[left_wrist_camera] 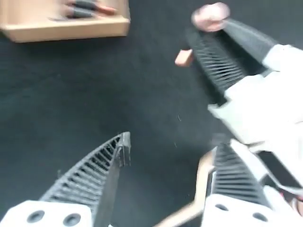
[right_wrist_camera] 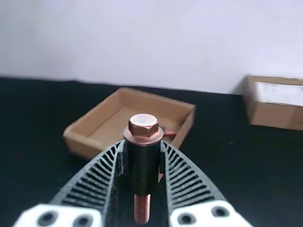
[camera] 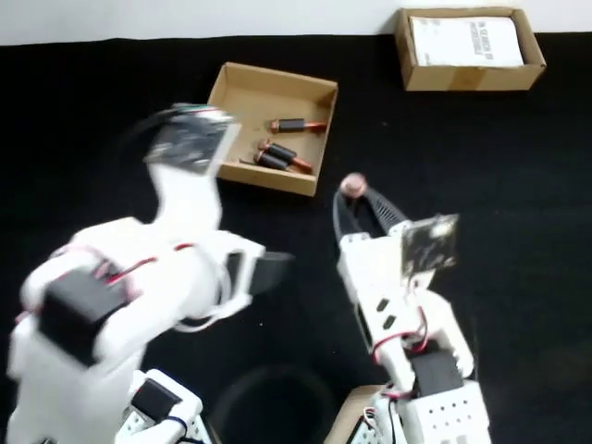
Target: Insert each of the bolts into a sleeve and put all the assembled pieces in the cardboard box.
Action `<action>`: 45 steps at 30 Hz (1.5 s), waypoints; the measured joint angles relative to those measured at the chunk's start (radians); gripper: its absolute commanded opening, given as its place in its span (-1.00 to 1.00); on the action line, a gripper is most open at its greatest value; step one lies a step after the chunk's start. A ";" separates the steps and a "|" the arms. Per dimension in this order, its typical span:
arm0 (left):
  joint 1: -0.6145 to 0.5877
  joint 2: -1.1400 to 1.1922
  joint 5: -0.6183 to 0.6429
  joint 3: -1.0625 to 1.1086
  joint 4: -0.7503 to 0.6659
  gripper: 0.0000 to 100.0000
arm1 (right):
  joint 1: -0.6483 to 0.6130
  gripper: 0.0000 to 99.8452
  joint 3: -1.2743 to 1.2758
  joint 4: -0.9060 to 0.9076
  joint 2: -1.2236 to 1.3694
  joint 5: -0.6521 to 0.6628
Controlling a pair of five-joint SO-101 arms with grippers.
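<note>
High view: cardboard box (camera: 269,178) is seen upper centre-left, with three assembled pieces (camera: 277,153) lying inside. Right tool (camera: 355,196) is placed just right of the box's lower right corner, over bare desk (camera: 499,203), not over the box. The copper head of a bolt (camera: 352,186) is seen at its tip. A second box (camera: 467,79) with paper sits upper right, well apart. Left wrist view: left tool (left_wrist_camera: 173,146) is spread apart, nothing held. Right tool (left_wrist_camera: 222,52) is seen near it, upper right of frame, and the cardboard box (left_wrist_camera: 66,29) upper left. Right wrist view: right tool (right_wrist_camera: 142,149) is clamped on the black sleeve (right_wrist_camera: 142,165), with the bolt (right_wrist_camera: 143,127) head seated on top and the shank poking out below. The cardboard box (right_wrist_camera: 90,135) lies beyond, mid-frame. Judged: this piece is assembled, drop-off pending. Risks: only the sleeve is gripped, so the bolt could slide out if the piece is tipped head-down. A release short of the wall would land it on the desk or the rim. The arms are close, so a clash could knock the piece loose.
</note>
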 measured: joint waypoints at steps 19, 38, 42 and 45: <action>-0.684 -0.505 -0.160 0.744 -0.313 -0.98 | -0.087 -0.99 -1.042 -0.002 1.261 0.422; -0.931 -0.991 -0.160 1.640 -0.974 -0.98 | -0.158 -0.99 -1.402 -0.006 1.975 1.034; -0.914 -0.991 -0.160 1.640 -0.936 -0.98 | -0.158 -0.92 -1.441 -0.017 2.021 1.057; -0.913 -0.991 -0.160 1.640 -0.936 -0.98 | -0.158 -0.68 -1.444 -0.017 2.022 1.063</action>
